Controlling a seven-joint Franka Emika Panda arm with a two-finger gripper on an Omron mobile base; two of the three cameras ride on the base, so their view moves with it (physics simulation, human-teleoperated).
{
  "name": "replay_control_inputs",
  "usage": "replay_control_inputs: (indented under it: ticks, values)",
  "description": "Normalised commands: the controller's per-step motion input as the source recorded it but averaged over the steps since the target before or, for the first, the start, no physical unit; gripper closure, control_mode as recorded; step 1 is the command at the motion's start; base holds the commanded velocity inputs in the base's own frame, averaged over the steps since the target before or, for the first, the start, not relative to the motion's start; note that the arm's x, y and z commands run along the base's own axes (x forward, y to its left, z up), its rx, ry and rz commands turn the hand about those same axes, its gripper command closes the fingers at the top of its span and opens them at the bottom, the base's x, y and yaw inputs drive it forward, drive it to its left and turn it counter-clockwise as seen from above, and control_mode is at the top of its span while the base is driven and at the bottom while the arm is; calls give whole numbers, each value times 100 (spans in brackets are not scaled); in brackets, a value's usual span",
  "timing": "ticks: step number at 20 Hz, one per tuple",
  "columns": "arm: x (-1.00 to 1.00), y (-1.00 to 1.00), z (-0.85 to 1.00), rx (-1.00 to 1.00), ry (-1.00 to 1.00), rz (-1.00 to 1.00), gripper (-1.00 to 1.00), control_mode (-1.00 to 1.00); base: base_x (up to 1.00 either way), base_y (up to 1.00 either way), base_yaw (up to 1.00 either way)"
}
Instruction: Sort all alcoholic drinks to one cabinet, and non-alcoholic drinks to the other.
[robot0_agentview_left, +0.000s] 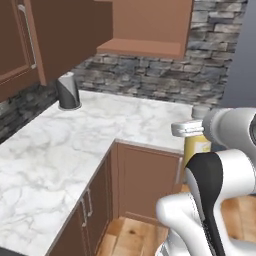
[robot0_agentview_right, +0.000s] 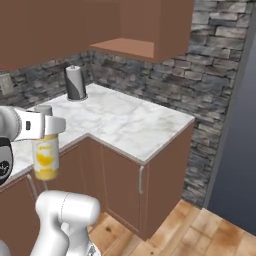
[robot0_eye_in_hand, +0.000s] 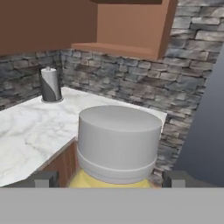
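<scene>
A stout yellow juice bottle (robot0_agentview_right: 45, 159) with a pale grey cap (robot0_eye_in_hand: 118, 140), one of the non-alcoholic drinks, hangs in the air off the front of the corner counter. My gripper (robot0_agentview_right: 44, 127) is shut on it just below the cap, and its fingertips (robot0_eye_in_hand: 43, 178) flank the bottle's shoulder in the hand view. In the left base view the yellow bottle (robot0_agentview_left: 196, 146) shows partly behind my arm, with the gripper (robot0_agentview_left: 192, 129) across its neck. The alcoholic drinks are out of view.
A white marble corner counter (robot0_agentview_left: 100, 130) runs below an open upper cabinet (robot0_agentview_left: 150, 25) with a bare shelf. A paper towel roll (robot0_agentview_left: 67, 91) stands at the back by the stone wall. A dark tall panel (robot0_agentview_right: 240, 125) rises at the right.
</scene>
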Motion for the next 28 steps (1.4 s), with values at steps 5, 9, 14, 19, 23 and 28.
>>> replay_control_inputs:
  ticks: [5,9,14,19,23,28]
  values:
    - [0,0,0,0,0,0,100,100,56,24,-8]
    - [0,0,0,0,0,0,100,100,59,15,-10]
    - [0,0,0,0,0,0,100,100,68,10,-12]
    - [0,0,0,0,0,0,100,100,65,17,-12]
    - [0,0,0,0,0,0,100,100,68,23,-11]
    - [0,0,0,0,0,0,100,100,62,20,-10]
